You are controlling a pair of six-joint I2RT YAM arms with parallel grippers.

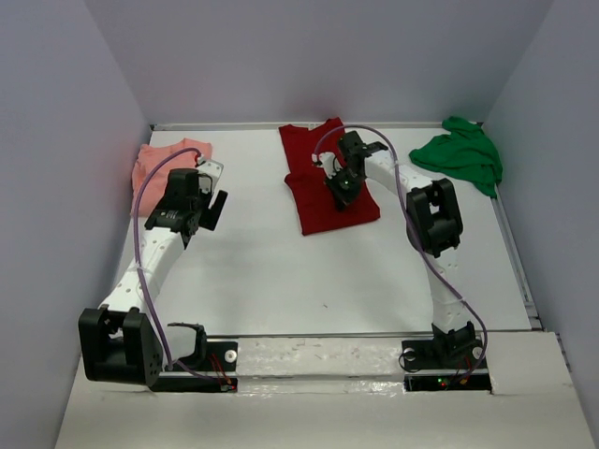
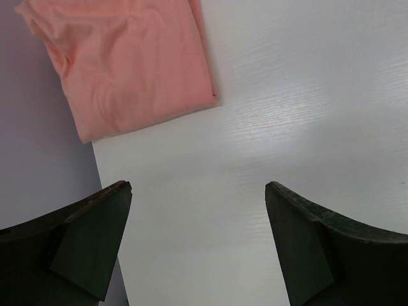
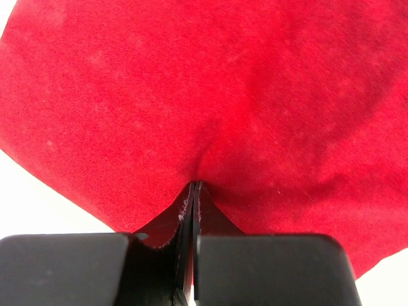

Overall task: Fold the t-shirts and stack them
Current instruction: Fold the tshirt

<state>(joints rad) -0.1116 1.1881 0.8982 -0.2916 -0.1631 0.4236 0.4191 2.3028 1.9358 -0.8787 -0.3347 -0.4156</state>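
Note:
The dark red t-shirt [image 1: 329, 182] lies partly folded at the back middle of the table. My right gripper [image 1: 341, 190] is on it, shut on a pinch of the red cloth [image 3: 204, 95], which fills the right wrist view. The salmon-pink t-shirt [image 1: 161, 161] lies folded at the back left and also shows in the left wrist view [image 2: 131, 64]. My left gripper [image 1: 213, 201] hovers just right of it, open and empty [image 2: 197, 191]. The bright green t-shirt [image 1: 460, 152] lies crumpled at the back right.
Grey walls enclose the white table [image 1: 281, 271] at the left, back and right. A metal rail [image 1: 519, 262] runs along the table's right edge. The arm bases sit on a white strip [image 1: 318, 360] at the near edge.

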